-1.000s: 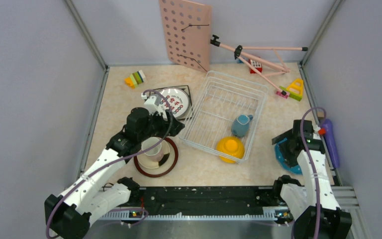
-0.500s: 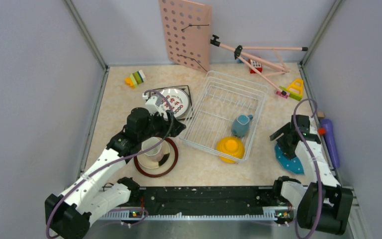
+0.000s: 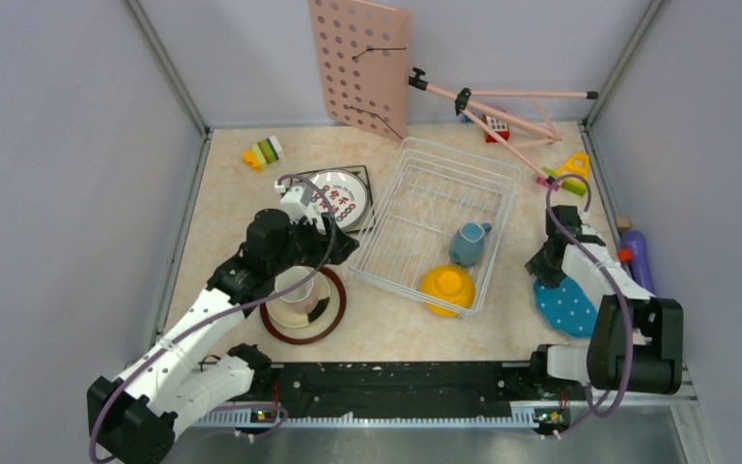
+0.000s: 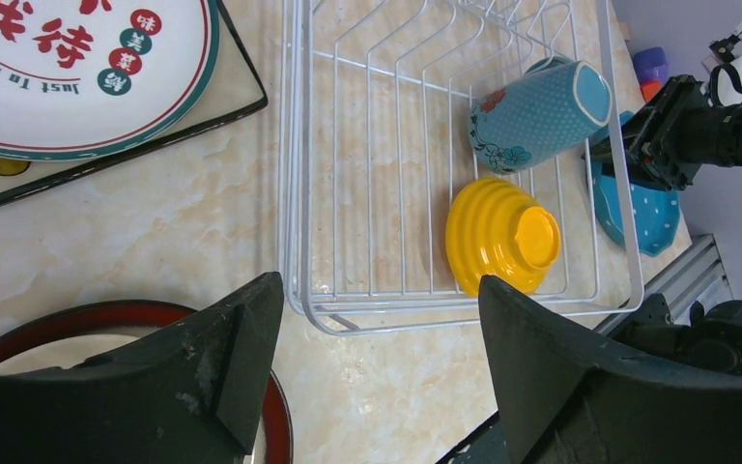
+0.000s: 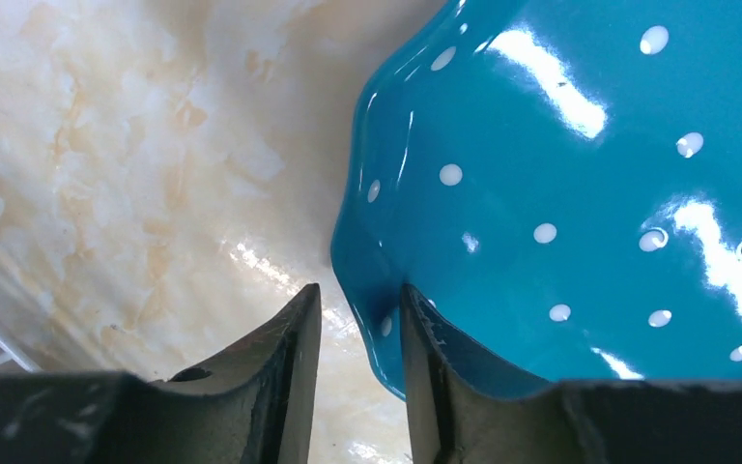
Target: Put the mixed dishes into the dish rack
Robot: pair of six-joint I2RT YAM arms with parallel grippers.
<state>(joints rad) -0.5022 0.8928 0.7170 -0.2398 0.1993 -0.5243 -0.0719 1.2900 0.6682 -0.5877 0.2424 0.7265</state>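
Observation:
The blue polka-dot plate (image 3: 566,307) (image 5: 560,193) lies on the table right of the dish rack (image 3: 415,155) (image 4: 295,193). My right gripper (image 3: 544,274) (image 5: 359,295) straddles its far-left rim with narrowed jaws; one finger lies against the plate, and a sliver of table shows beside the other. A yellow bowl (image 3: 446,287) (image 4: 502,237) and a blue-grey mug (image 3: 468,242) (image 4: 536,116) lie in the rack. My left gripper (image 3: 341,247) (image 4: 382,290) hangs open and holds nothing, over the table by the rack's near-left corner. Beneath that arm a cup (image 3: 295,290) sits on the brown-rimmed plate (image 3: 301,329). The white plate with characters (image 3: 340,198) (image 4: 68,77) rests left of the rack.
A pink pegboard (image 3: 359,63) leans on the back wall, with a pink folding stand (image 3: 502,106) behind the rack. Toy blocks sit at the back left (image 3: 263,153) and back right (image 3: 572,174). A purple object (image 3: 638,266) lies along the right wall.
The right arm swung toward the rack side of the blue plate and its jaws narrowed around the rim. The left arm did not move.

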